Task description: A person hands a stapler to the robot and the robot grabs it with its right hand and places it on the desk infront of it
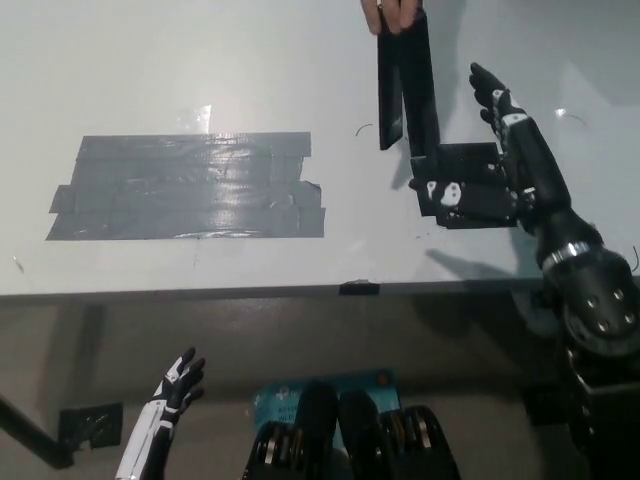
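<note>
A person's hand (391,14) dangles the stapler (405,82) over the desk; the right hand (510,150) hovers beside it, spread and empty; a hasty grab could knock it loose; the left hand (172,392) rests below the near edge, fingers apart.

Stapler (405,85) hangs left of right hand (510,150) (over desk (200,70)).

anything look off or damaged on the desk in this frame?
Only the grey tape patch on the desk: its strips are laid unevenly, with ragged, offset ends. The stapler hangs open from a person's hand, beside the robot's open right hand. Left hand rests low.
</note>
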